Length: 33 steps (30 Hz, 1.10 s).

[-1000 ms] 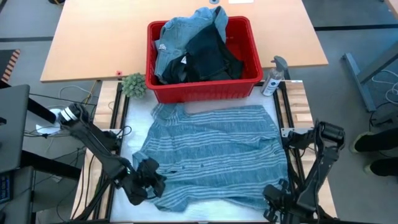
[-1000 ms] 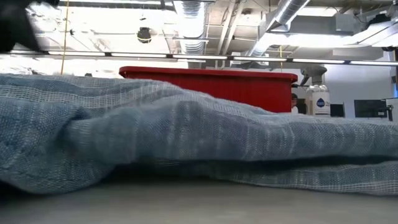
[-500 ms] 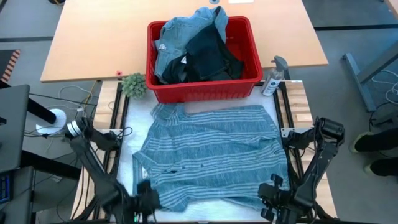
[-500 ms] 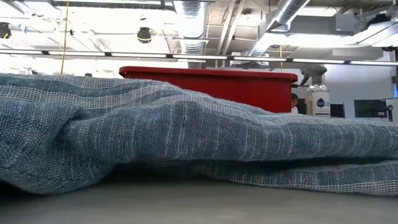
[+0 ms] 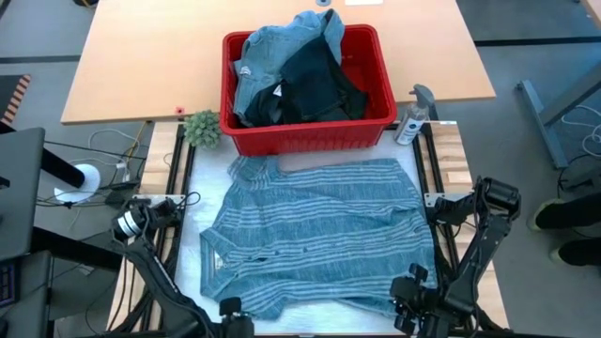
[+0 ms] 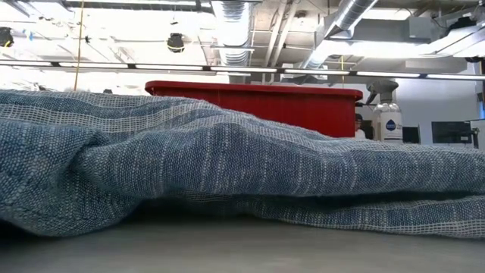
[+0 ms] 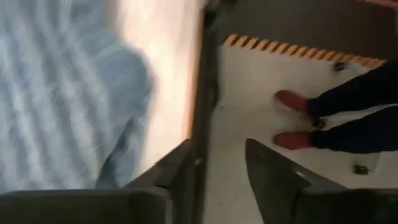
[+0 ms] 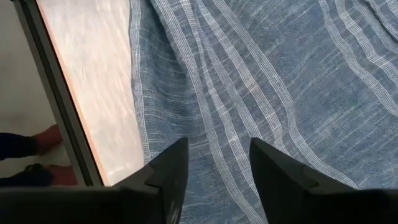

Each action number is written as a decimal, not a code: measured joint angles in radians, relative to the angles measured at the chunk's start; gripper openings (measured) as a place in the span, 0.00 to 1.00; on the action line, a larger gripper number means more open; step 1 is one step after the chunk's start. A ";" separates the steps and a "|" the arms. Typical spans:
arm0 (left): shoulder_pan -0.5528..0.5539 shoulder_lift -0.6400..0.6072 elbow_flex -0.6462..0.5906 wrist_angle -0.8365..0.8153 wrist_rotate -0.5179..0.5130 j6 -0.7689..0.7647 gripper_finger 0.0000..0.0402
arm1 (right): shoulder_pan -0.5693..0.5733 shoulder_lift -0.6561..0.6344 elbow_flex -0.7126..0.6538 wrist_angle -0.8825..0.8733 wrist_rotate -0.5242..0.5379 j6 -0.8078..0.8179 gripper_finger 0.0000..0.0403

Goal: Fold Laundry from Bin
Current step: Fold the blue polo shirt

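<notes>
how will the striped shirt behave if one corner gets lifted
Probably floppy: the striped shirt lies in soft rumples and folds across the table. Likely light, since the weave looks thin and open in the low view. It would probably drape and drag, not lift flat.

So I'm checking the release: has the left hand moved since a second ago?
Yes. The left hand has pulled off the shirt, away from the red bin, toward the table's near edge.
</notes>
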 joint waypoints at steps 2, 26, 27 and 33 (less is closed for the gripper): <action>0.003 0.003 0.000 -0.051 0.000 -0.052 0.43 | 0.000 0.008 0.000 0.000 0.000 0.002 0.50; 0.012 0.058 -0.100 -0.068 -0.026 -0.129 0.48 | 0.000 0.014 0.001 -0.001 0.000 0.039 0.49; 0.012 0.058 -0.100 -0.065 -0.030 -0.130 0.48 | 0.000 0.014 0.001 0.000 0.000 0.043 0.49; 0.013 0.067 -0.128 0.017 -0.015 -0.145 0.48 | 0.000 0.014 0.001 -0.008 0.000 0.044 0.49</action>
